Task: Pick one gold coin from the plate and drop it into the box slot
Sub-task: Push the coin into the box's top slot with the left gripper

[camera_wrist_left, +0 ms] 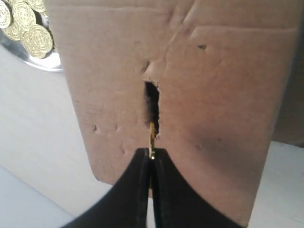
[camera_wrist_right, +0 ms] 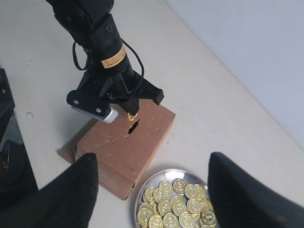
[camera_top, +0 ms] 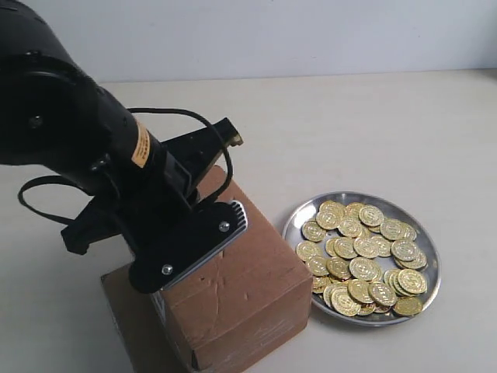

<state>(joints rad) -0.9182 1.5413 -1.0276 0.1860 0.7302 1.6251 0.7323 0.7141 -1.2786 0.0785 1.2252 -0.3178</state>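
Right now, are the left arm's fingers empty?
No, the left wrist view shows a gold coin pinched edge-on between the fingers, lined up with the slot in the cardboard box.

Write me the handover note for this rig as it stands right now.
Left gripper: shut on one gold coin, held edge-on and lined up with the slot in the top of the box.
Right gripper: open, empty, up above the plate, which sits beside the box with a heap of gold coins.
Done: coin picked and brought to the slot.
Left: lower it if needed, then open the fingers so the coin drops in.
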